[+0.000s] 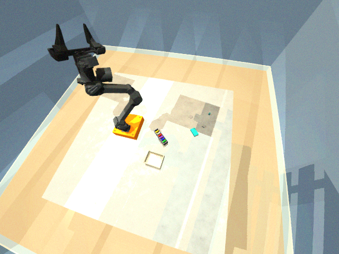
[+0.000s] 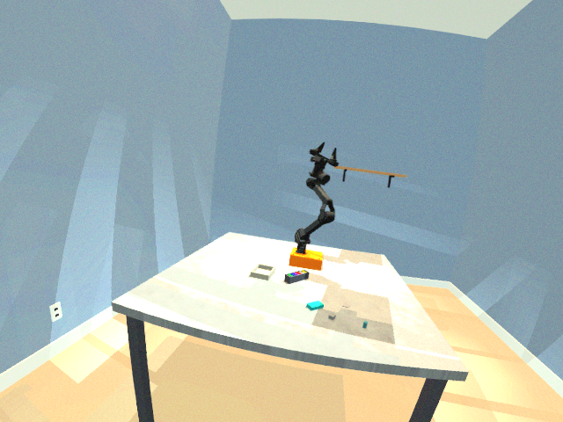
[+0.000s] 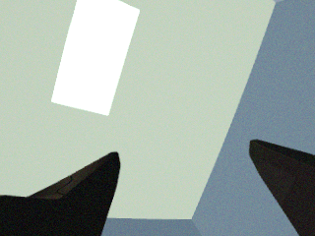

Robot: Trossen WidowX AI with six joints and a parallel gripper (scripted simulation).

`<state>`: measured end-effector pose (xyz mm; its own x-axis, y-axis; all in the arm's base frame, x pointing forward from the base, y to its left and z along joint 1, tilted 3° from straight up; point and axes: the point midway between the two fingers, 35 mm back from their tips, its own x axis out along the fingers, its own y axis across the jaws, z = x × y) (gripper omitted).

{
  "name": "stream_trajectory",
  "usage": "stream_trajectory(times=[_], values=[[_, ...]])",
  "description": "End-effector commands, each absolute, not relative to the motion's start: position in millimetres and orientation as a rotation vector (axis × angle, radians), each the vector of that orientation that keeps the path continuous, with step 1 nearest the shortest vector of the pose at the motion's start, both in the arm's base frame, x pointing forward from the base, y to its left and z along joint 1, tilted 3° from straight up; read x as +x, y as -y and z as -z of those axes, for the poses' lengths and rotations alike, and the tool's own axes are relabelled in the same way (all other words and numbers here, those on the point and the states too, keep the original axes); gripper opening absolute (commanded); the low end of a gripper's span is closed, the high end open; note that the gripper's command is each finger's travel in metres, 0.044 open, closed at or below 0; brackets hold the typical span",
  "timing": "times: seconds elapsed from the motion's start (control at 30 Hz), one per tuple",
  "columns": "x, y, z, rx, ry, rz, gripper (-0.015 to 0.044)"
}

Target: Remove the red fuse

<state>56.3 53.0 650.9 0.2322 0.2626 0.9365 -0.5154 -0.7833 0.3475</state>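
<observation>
The fuse block (image 1: 161, 136) (image 2: 296, 275) lies on the table in front of the arm's orange base (image 1: 135, 127) (image 2: 312, 260). It holds a row of coloured fuses. The red fuse (image 1: 160, 135) sits near the yellow end of the row, still in the block. The pale square tray (image 1: 156, 153) (image 2: 255, 274) lies beside the block and looks empty. My gripper (image 1: 71, 26) (image 2: 327, 147) (image 3: 183, 152) is raised high above the base and points upward. It is open and empty. The wrist view shows only the ceiling and a wall.
A cyan block (image 1: 194, 132) (image 2: 314, 305) lies past the fuse block. A small teal piece (image 1: 209, 113) (image 2: 364, 323) and a small grey piece (image 2: 332, 316) lie on a darker patch of the table. A wall shelf (image 2: 370, 172) hangs behind the arm.
</observation>
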Motion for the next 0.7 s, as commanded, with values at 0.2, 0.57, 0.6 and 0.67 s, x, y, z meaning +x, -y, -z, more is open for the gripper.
stream_trajectory(times=[0.2, 0.57, 0.6, 0.67], values=[[10, -22, -659, 2.021, 0.151, -1.897, 0.0216], [-66, 87, -652, 2.201, -0.265, -2.677, 0.0074], [-70, 100, -649, 2.202, -0.318, -2.759, 0.0074], [-75, 127, -641, 2.192, -0.43, -2.923, 0.0074]])
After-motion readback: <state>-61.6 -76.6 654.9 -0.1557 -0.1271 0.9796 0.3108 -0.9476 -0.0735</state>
